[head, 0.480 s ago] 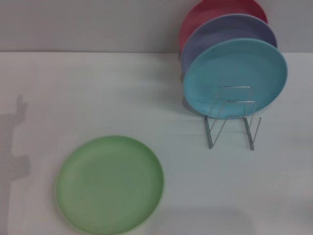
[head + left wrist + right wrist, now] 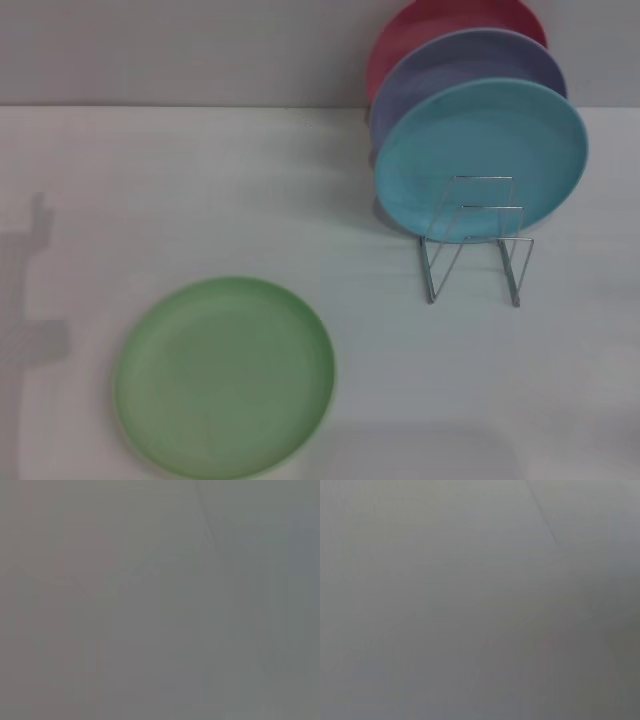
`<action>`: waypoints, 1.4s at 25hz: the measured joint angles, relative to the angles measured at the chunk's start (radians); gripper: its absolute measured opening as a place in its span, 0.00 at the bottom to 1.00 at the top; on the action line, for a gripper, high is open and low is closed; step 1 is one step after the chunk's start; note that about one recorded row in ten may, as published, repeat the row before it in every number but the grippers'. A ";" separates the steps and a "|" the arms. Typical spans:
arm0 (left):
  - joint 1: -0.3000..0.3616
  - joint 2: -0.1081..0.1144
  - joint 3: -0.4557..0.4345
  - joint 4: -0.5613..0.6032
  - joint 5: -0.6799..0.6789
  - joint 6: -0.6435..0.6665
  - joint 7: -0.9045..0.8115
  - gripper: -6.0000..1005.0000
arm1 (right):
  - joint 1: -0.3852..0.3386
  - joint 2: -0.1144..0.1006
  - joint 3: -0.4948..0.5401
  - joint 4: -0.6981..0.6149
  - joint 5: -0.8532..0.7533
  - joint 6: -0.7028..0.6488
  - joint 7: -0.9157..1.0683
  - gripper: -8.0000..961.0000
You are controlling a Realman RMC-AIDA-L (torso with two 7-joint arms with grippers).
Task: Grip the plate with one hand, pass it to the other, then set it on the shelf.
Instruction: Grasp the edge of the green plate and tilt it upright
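The light green plate (image 2: 225, 375) lies flat on the white table at the front left in the head view. The silver wire shelf (image 2: 475, 240) stands at the right, with two free loops at its front. Neither gripper shows in any view. Only a grey arm shadow (image 2: 35, 290) falls on the table at the far left. Both wrist views show plain grey and none of the task's things.
A turquoise-blue plate (image 2: 480, 155), a lavender plate (image 2: 470, 60) and a red plate (image 2: 440, 20) stand upright in the shelf's rear slots against the back wall. The white table (image 2: 250, 190) stretches between the green plate and the shelf.
The arm shadow at the far left has shifted slightly. The plates and the shelf have not moved.
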 joint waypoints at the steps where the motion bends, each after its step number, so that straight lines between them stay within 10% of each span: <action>1: 0.000 -0.001 -0.009 0.010 -0.001 -0.005 0.039 0.80 | 0.000 0.000 0.000 0.000 0.000 0.000 0.000 0.65; 8: 0.069 -0.008 -0.191 0.356 -0.059 -0.189 0.555 0.80 | 0.000 0.001 0.000 0.000 -0.005 -0.006 0.004 0.65; 16: 0.224 -0.003 -0.328 0.840 -0.179 -0.634 0.756 0.79 | -0.002 0.001 -0.001 0.002 -0.007 -0.015 0.009 0.65; 20: 0.326 -0.001 -0.525 1.126 -0.223 -1.213 0.754 0.79 | -0.003 0.001 -0.002 0.006 -0.008 -0.027 0.010 0.65; 23: 0.339 -0.001 -0.593 1.182 -0.217 -1.388 0.723 0.79 | -0.002 0.001 -0.003 0.011 -0.008 -0.030 0.010 0.65; 30: 0.274 0.002 -0.836 1.266 -0.051 -1.912 0.470 0.78 | 0.009 -0.001 -0.003 0.011 -0.008 -0.029 0.011 0.65; 35: 0.103 0.001 -0.977 1.283 0.272 -2.355 0.196 0.78 | 0.022 -0.003 -0.003 0.012 -0.008 -0.020 0.009 0.65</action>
